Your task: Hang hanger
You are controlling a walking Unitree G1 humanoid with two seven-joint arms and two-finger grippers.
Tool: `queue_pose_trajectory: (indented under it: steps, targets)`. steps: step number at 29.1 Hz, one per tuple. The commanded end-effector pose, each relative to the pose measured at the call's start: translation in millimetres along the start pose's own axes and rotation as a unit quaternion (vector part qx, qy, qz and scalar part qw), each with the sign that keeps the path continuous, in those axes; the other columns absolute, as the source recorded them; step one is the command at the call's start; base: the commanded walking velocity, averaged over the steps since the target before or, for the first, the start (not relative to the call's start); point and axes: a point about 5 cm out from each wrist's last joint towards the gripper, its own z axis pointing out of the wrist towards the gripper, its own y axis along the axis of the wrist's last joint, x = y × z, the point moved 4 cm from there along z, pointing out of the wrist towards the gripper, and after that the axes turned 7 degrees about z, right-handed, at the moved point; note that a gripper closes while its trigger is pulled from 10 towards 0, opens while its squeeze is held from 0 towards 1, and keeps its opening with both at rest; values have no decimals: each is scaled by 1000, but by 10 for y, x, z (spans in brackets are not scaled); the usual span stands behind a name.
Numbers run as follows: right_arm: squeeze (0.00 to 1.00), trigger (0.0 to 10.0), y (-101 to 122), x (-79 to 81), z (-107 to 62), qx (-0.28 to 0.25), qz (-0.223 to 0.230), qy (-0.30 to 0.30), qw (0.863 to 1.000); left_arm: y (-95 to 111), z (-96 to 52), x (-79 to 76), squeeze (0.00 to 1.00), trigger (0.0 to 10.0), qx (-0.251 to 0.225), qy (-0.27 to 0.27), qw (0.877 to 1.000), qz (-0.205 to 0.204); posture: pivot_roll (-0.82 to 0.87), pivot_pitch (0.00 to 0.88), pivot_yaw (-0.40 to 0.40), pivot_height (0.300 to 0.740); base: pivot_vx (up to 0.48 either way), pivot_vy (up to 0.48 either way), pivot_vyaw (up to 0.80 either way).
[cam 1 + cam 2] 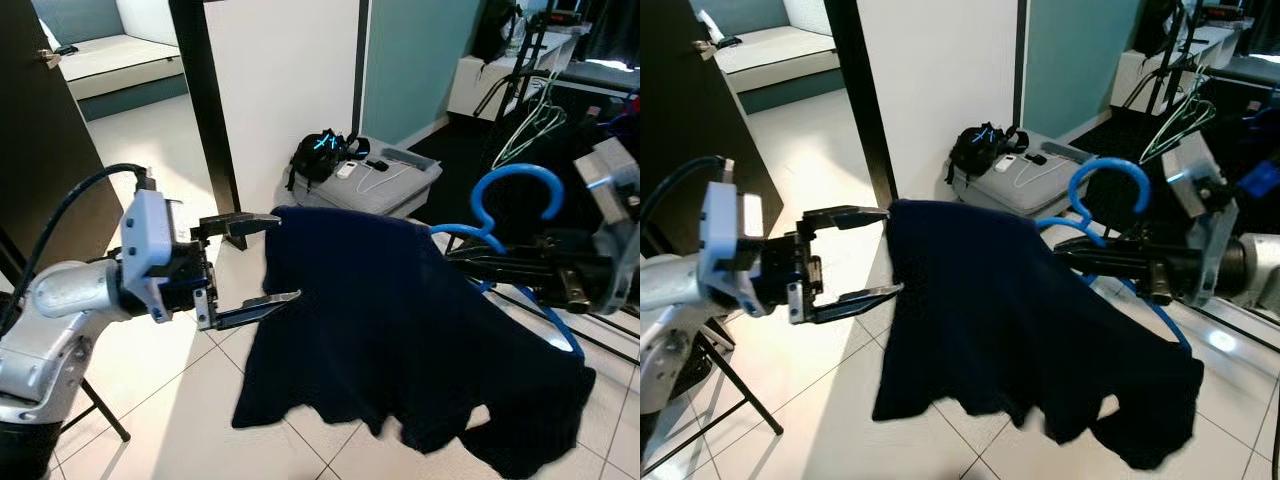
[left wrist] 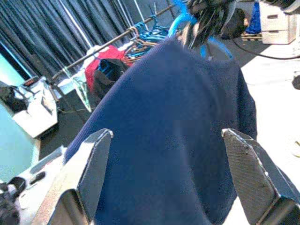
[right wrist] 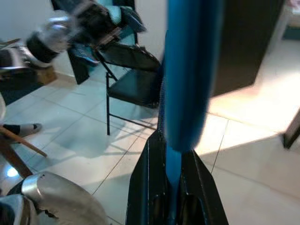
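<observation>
Between spread left claw (image 1: 262,262) fingers, dark garment (image 1: 400,340) edge.

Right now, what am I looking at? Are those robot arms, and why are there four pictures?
Yes, it is a walking robot with two silver arms. Two pictures come from cameras in its head, looking down. The other two come from cameras on its wrists, looking along its fingers. Its right hand is shut on a bright blue plastic hanger with a dark navy shirt draped over it. Its left hand is open at the shirt's edge, one black finger above and one below. Behind them, a grey case lies on the white tiled floor. A rail of clothes waits nearby.
</observation>
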Motion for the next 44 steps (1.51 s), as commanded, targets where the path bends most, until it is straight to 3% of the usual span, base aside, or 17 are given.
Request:
queue_pose_trajectory:
  steps: [1, 2, 4, 5, 7, 8, 9, 10, 13, 15, 19, 22, 23, 24, 31, 37, 44]
  targets:
    - [0, 10000, 92, 43, -17, -12, -14, 11, 1000, 0, -29, 16, 0, 10000, 2, -4, 1000, -6, -36, 0, 12, 735, 0, 0, 0]
    - [0, 10000, 251, 138, -53, -17, -35, 46, 998, 38, -68, 118, 0, 10000, -12, 8, 1000, -10, -41, 0, 13, 735, 0, 0, 0]
    - [0, 10000, 251, 138, -53, -17, -35, 46, 998, 38, -68, 118, 0, 10000, -12, 8, 1000, -10, -41, 0, 13, 735, 0, 0, 0]
    - [0, 10000, 360, 231, -55, -11, -55, 77, 995, 72, -94, 257, 0, 10000, -30, 35, 999, -11, -53, 0, 14, 735, 0, 0, 0]
    - [0, 10000, 360, 231, -55, -11, -55, 77, 995, 72, -94, 257, 0, 10000, -30, 35, 999, -11, -53, 0, 14, 735, 0, 0, 0]
    - [0, 10000, 427, 307, -63, -1, -75, 100, 992, 84, -127, 386, 0, 10000, -37, 61, 997, -6, -59, 0, 17, 735, 0, 0, 0]
    - [0, 10000, 427, 307, -63, -1, -75, 100, 992, 84, -127, 386, 0, 10000, -37, 61, 997, -6, -59, 0, 17, 735, 0, 0, 0]
    - [0, 10000, 487, 375, -71, 6, -93, 117, 989, 119, -190, 528, 0, 10000, -48, 92, 995, -4, -63, 0, 18, 735, 0, 0, 0]
    - [0, 10000, 487, 375, -71, 6, -93, 117, 989, 119, -190, 528, 0, 10000, -48, 92, 995, -4, -63, 0, 18, 735, 0, 0, 0]
    - [0, 10000, 566, 499, -94, 6, -117, 142, 983, 181, -324, 693, 0, 10000, -69, 128, 989, -15, -63, 0, 22, 735, 0, 0, 0]
    - [0, 10000, 584, 533, -96, 4, -122, 148, 981, 189, -362, 718, 0, 10000, -76, 134, 988, -22, -63, 0, 22, 735, 0, 0, 0]
    - [0, 10000, 599, 554, -98, 0, -124, 153, 980, 168, -376, 675, 0, 10000, -82, 123, 988, -40, -64, 0, 23, 735, 0, 0, 0]
    - [0, 10000, 627, 554, -102, -5, -125, 157, 980, 146, -374, 459, 0, 10000, -103, 63, 988, -92, -64, 0, 24, 735, 0, 0, 0]
    - [0, 10000, 636, 550, -102, -6, -126, 157, 980, 150, -375, 378, 0, 10000, -113, 40, 987, -109, -64, 0, 24, 735, 0, 0, 0]
    - [0, 10000, 658, 545, -98, -12, -125, 161, 979, 166, -415, 198, 0, 10000, -139, -11, 977, -158, -62, 0, 24, 735, 0, 0, 0]
    - [0, 10000, 634, 523, -110, -4, -122, 156, 980, 189, -551, 228, 0, 10000, -159, -6, 971, -179, -61, 0, 22, 735, 0, 0, 0]
    - [0, 10000, 634, 532, -112, -4, -121, 157, 980, 221, -576, 196, 0, 10000, -168, -22, 967, -191, -57, 0, 24, 735, 0, 0, 0]
